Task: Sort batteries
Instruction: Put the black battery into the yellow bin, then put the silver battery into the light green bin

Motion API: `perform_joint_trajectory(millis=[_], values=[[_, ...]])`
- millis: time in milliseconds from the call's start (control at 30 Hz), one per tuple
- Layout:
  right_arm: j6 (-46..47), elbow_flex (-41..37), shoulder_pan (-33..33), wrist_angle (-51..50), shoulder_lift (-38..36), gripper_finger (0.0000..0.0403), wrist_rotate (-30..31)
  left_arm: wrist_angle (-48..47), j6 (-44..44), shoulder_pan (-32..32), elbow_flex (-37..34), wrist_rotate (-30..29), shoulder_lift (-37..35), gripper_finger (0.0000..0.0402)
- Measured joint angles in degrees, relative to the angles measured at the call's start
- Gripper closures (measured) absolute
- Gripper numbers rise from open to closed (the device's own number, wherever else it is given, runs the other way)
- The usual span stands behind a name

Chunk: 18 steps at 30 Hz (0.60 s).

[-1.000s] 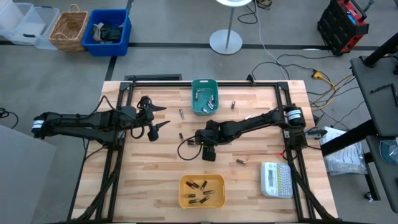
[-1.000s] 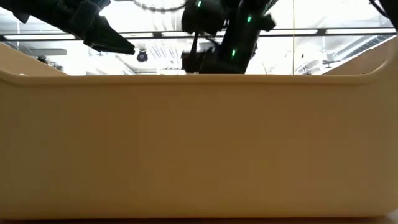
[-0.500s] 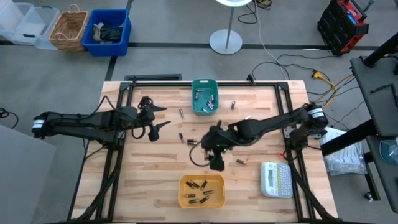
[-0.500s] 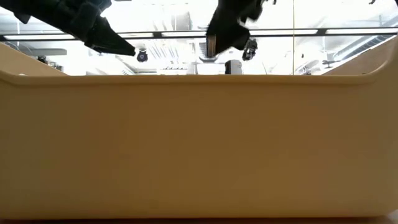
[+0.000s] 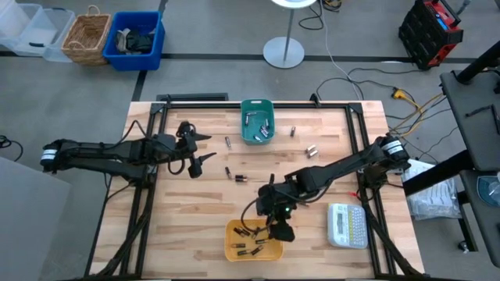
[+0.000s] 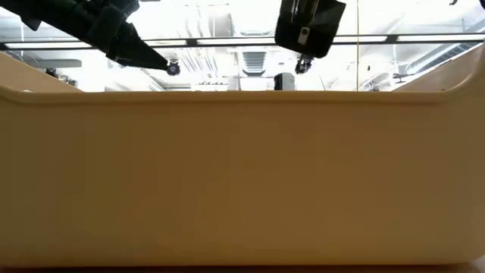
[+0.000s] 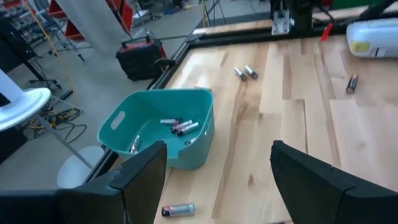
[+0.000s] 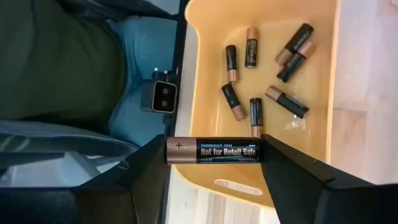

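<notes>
**A:** How far along is the sorting?

**B:** Partway, I'd judge. The yellow bin (image 5: 254,240) at the near edge of the desk (image 5: 180,226) already holds several dark, copper-banded batteries (image 8: 249,62); the right wrist view shows seven lying loose on its floor. The teal bin (image 5: 257,121) at the far side has a few silvery cells (image 7: 177,125) in it.

**A:** And the right gripper?

**B:** The right gripper (image 5: 280,231) hangs over the yellow bin's far right corner. Its jaws are closed on one black-and-copper battery (image 8: 212,150), gripped end to end across the gap and held directly above the bin. So that cell looks ready to drop, but it is not in yet.

**A:** The left arm?

**B:** The left gripper (image 5: 195,156) waits over the left part of the desk, jaws spread wide with nothing between them.

**A:** What is left on the desk?

**B:** A fair scatter. Two cells near the centre (image 5: 233,175), one just left of the teal bin (image 5: 228,142), one to its right (image 5: 293,130), a pair farther right (image 5: 311,150), and one beside the white label maker (image 5: 348,225), visible in the left wrist view (image 7: 352,83). Each needs picking and placing by type, so roughly half the work seems to remain.
</notes>
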Motion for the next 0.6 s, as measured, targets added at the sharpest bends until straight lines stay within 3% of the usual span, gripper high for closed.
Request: perform_joint_trajectory(millis=[400,600], values=[[1.9,-0.2,-0.1,-0.4,0.0,0.0135,-0.1,0.2,0.1,0.0,0.0,0.0,-0.3,0.0138],[1.8,-0.2,-0.1,-0.3,0.0,0.014,-0.1,0.2,0.1,0.0,0.0,0.1,-0.3,0.0138]])
